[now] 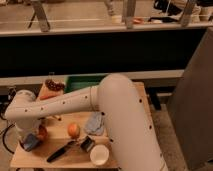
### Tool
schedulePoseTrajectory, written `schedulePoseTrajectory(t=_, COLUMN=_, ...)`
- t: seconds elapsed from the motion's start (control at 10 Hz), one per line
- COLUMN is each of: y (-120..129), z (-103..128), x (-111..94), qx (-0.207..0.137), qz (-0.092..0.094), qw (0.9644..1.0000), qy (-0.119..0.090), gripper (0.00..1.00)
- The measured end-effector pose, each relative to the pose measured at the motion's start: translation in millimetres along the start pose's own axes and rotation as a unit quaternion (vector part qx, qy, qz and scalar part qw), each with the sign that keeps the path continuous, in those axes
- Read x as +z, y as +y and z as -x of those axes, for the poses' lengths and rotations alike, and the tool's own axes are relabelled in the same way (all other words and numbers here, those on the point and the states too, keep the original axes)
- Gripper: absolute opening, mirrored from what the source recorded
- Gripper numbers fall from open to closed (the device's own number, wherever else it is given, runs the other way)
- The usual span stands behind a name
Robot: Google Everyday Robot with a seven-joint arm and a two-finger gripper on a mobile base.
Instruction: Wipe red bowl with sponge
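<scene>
With the gripper (31, 141) low over the red bowl (42, 133) at the table (75, 156) corner, its grip unclear, we feared shoving the bowl off.

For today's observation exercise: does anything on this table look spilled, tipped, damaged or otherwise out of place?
Nothing looks spilled or broken. The gripper is down at the table's front-left corner, over the red bowl, which the arm mostly hides. The orange, white cup, black-handled tool and crumpled cloth lie loosely scattered, none tipped.
</scene>
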Motion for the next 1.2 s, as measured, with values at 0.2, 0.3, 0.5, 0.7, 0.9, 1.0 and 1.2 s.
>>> schedulePoseTrajectory(t=0.2, y=7.4, z=11.9, x=-2.7, qx=0.013, qz=-0.004, qw=0.9999, qy=0.000, gripper=0.05)
schedulePoseTrajectory(t=0.3, y=12.0, z=16.7, x=-5.0, qx=0.021, qz=-0.004, qw=0.9998, qy=0.002, gripper=0.05)
schedulePoseTrajectory(t=0.5, y=24.4, z=27.8, x=-8.6, qx=0.038, qz=-0.003, qw=0.9992, qy=0.006, gripper=0.05)
schedulePoseTrajectory(t=0.7, y=40.2, z=34.7, x=-10.5, qx=0.060, qz=-0.002, qw=0.9981, qy=0.015, gripper=0.05)
schedulePoseTrajectory(t=0.9, y=50.9, z=30.2, x=-11.5, qx=0.072, qz=0.000, qw=0.9971, qy=0.024, gripper=0.05)
schedulePoseTrajectory(t=1.0, y=54.4, z=24.6, x=-11.8, qx=0.075, qz=0.002, qw=0.9968, qy=0.030, gripper=0.05)
schedulePoseTrajectory(t=1.2, y=56.3, z=10.9, x=-13.8, qx=0.073, qz=0.004, qw=0.9966, qy=0.039, gripper=0.05)
